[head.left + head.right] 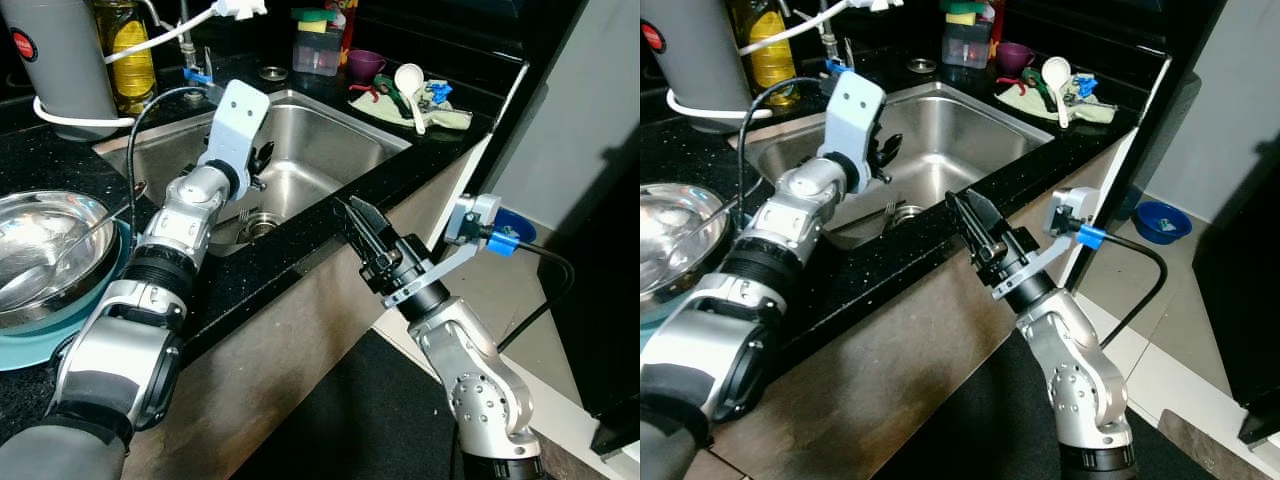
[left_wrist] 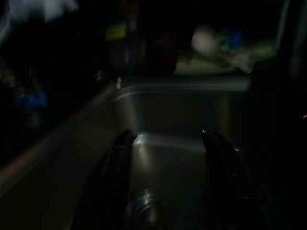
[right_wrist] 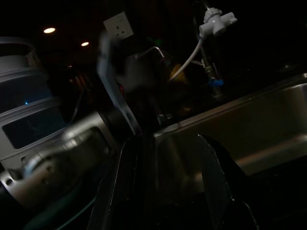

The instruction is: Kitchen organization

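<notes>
Two grippers | left gripper (image 1: 262,160) over sink (image 1: 330,140), jaws apart | right gripper (image 1: 357,222), jaws apart

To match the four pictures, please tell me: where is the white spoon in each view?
Left eye: white spoon lies on the cloth, on the counter beyond the sink.
Right eye: same spot, top centre.
Left wrist: a pale blur past the sink's far rim is probably it.
Right wrist: cannot make it out.
Shared landmark: the sink.

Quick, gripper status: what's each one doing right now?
Left gripper: open, empty, over the sink.
Right gripper: open, empty, at the counter's front edge.
</notes>
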Robot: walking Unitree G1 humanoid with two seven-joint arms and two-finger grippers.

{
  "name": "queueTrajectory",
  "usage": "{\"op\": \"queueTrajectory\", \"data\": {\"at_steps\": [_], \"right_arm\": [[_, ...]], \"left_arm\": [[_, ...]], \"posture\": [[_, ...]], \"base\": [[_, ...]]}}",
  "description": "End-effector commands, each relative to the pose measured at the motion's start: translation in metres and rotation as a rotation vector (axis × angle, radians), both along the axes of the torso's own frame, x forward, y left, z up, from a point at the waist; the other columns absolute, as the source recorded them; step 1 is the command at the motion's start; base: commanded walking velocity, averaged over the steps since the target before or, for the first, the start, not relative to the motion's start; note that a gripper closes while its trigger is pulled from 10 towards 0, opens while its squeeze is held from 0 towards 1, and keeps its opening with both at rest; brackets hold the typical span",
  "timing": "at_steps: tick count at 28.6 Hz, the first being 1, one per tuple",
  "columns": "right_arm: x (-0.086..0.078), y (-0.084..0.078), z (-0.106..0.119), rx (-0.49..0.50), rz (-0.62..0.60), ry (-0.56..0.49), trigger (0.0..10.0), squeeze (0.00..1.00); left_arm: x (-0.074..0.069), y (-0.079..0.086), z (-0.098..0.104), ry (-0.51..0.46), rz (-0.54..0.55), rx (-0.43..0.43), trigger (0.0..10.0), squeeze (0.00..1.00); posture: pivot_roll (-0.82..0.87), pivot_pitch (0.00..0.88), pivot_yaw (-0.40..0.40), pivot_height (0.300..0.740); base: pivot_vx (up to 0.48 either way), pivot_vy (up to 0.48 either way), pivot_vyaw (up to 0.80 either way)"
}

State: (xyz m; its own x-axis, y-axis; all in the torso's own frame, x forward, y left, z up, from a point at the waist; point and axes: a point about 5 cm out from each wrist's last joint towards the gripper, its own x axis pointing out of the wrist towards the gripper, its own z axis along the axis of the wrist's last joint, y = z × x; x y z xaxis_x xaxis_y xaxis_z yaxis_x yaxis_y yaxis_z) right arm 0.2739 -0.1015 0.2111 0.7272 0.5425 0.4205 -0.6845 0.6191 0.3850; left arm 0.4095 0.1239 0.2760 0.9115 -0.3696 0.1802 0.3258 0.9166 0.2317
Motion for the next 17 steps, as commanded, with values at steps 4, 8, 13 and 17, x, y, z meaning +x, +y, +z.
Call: {"op": "queueTrajectory", "data": {"at_steps": [4, 8, 13, 17], "right_arm": [[0.001, 0.0, 0.002, -0.005, 0.0, -0.008, 10.0, 0.0], [0.001, 0.001, 0.002, -0.004, 0.002, -0.007, 10.0, 0.0], [0.001, 0.002, 0.0, -0.006, 0.007, -0.001, 10.0, 0.0], [0.001, 0.001, -0.001, -0.012, 0.009, 0.002, 10.0, 0.0]], "left_arm": [[-0.018, -0.007, 0.045, -0.184, -0.132, -0.046, 10.0, 1.0], [-0.023, 0.006, 0.052, -0.225, -0.087, 0.06, 10.0, 0.0], [-0.032, 0.04, 0.046, -0.191, -0.023, 0.32, 10.0, 0.0], [-0.043, 0.063, 0.05, -0.146, -0.029, 0.419, 10.0, 0.0]], "posture": [[0.08, 0.0, -0.084, 0.74], [0.08, 0.0, -0.084, 0.74], [0.09, 0.0, -0.087, 0.74], [0.1, 0.0, -0.091, 0.74]], "base": [[0.0, 0.0, 0.0], [0.0, 0.0, 0.0], [0.0, 0.0, 0.0], [0.0, 0.0, 0.0]]}}
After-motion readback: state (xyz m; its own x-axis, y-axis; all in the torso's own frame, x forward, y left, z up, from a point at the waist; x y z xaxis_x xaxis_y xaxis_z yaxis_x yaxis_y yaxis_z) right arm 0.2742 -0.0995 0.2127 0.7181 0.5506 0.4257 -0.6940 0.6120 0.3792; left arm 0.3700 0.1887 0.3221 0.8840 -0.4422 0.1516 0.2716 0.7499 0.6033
